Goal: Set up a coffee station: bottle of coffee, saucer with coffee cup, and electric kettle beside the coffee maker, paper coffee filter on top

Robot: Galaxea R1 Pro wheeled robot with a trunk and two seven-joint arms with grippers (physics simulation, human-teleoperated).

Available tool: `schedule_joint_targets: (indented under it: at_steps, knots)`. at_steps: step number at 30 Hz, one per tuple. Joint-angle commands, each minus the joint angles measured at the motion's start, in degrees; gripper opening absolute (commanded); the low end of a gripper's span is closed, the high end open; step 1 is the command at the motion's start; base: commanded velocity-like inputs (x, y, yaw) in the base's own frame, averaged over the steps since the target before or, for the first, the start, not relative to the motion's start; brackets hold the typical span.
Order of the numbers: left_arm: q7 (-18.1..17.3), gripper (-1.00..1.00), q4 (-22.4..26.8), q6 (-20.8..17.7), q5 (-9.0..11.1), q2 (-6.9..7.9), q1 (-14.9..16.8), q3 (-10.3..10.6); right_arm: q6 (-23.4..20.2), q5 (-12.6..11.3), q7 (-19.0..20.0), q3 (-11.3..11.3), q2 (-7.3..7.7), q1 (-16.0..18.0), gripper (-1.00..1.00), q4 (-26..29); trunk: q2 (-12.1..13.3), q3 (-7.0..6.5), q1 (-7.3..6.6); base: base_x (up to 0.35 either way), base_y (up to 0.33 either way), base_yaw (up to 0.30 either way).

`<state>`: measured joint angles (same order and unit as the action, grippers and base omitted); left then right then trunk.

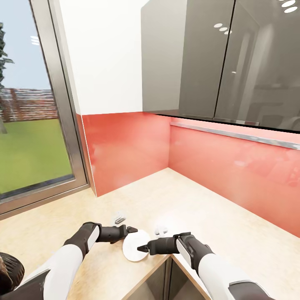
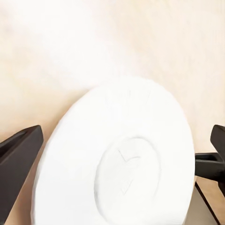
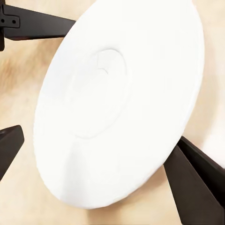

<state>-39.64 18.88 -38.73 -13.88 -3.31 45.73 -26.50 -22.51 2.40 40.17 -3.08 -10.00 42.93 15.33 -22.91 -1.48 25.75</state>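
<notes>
- The desk (image 1: pixel 233 216) runs into a corner under grey wall cabinets (image 1: pixel 225 58), and no coffee maker shows on it, so I judge the station barely begun.
- The saucer (image 1: pixel 135 246) lies at the desk's near edge, between both hands; it seems the only task item reached.
- The left hand (image 1: pixel 132 229) and right hand (image 1: pixel 141 248) spread wide around its rim; whether either touches is unclear.
- A pale shape (image 1: pixel 161 228) beside the saucer, perhaps the cup, is too washed-out to name.

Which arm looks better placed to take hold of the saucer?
Probably right: the right hand already has fingers either side of the saucer rim. The left hand sits beside its far edge.
</notes>
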Motion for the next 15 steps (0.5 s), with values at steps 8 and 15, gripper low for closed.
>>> schedule_joint_targets:
  at_steps: [8,15]
  knots:
    - [-0.17,1.00,0.02,-0.56,-1.25,-0.11,-0.03,-0.13,-0.34,0.68,0.10,-0.35,0.00,-0.05,1.00,0.05,0.00,0.06,0.03,0.000,0.000,0.000]
    - [-0.20,1.00,0.02,-0.56,-1.24,-0.20,-0.03,-0.13,-0.18,0.60,0.17,-0.35,0.00,-0.04,1.00,0.05,0.00,0.06,0.03,0.000,0.000,0.000]
